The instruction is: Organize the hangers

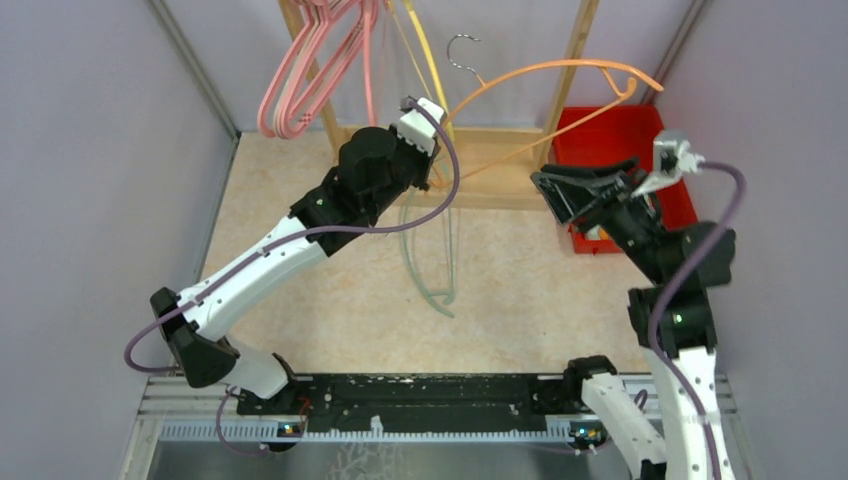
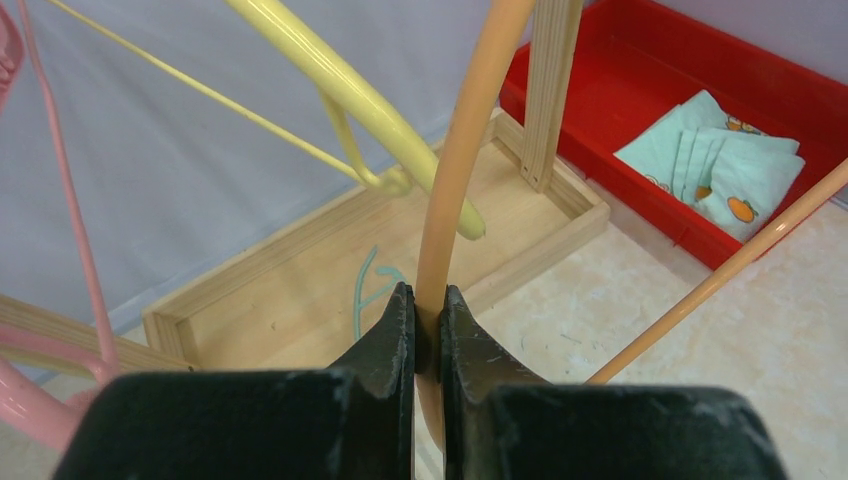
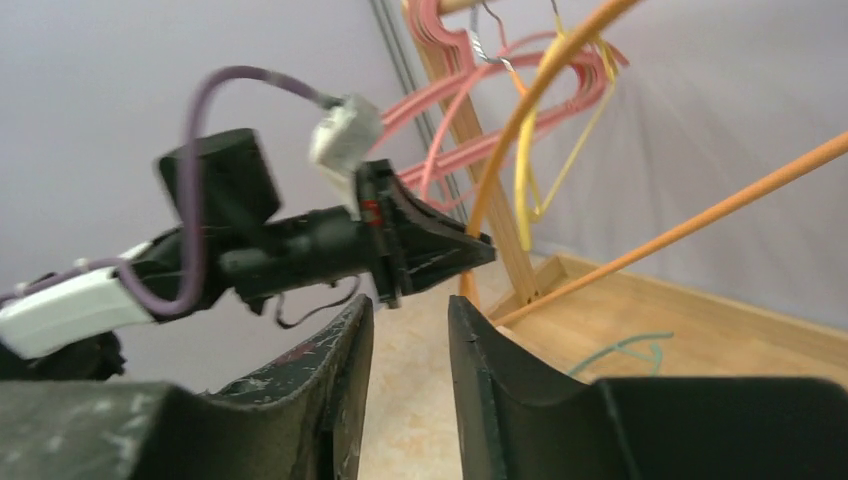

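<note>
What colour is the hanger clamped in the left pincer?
Orange. The hanger shows best in the left wrist view.

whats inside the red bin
Folded pale green cloths with small orange fruit prints lie in the red bin. In the top view the right arm covers part of its floor, so more could be hidden there.

The right gripper (image 3: 410,310) has its fingers parted. Beyond, the left gripper (image 3: 478,252) pinches the orange hanger (image 3: 530,100); pink hangers (image 3: 450,140) and a yellow hanger (image 3: 522,180) hang on the wooden rack (image 3: 505,225)
</note>
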{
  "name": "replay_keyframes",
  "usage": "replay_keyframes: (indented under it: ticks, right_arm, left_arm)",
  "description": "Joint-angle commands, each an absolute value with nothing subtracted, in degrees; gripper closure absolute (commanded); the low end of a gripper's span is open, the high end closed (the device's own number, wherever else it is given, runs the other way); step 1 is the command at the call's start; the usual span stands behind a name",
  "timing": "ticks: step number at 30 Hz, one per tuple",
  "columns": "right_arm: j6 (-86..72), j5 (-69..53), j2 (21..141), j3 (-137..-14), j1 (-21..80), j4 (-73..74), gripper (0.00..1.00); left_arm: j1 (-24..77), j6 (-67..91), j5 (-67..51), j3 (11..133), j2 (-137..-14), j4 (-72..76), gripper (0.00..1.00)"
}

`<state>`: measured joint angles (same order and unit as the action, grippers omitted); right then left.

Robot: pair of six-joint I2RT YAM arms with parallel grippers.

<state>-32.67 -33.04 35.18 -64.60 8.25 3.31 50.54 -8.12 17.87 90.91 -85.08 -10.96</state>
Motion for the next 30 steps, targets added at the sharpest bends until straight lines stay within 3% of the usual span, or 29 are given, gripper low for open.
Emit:
replay_keyframes:
  ticks: [1,5,11,21,30]
  right_arm:
    - [-37.0,-33.8,41.4,-64.4,8.6,-6.9,0.61]
    - [-45.2,-34.3,46.8,-62.2,8.6,-17.8,0.55]
    - [-56.1,-36.8,51.5,-57.9,8.6,-34.2,0.54]
    - [-41.6,-31.5,49.7,-57.6,8.6,-17.6,0.53]
    - [-39.6,-34.7,53.0,-55.1,8.6,-19.7,0.50]
  left_arm:
    - [52.0,-5.9,16.4,88.5,-80.3,-9.6,1.00]
    - [53.6,-5.0,16.2,85.7,-78.1,-9.4,1.00]
    - [57.2,-5.2,17.1,84.2,-77.1,-10.3,1.00]
    - [60.1,-3.6,13.9,82.1,-72.6,-9.5,1.00]
    - [61.7,-0.8,3.9,81.3,-68.6,-9.7,1.00]
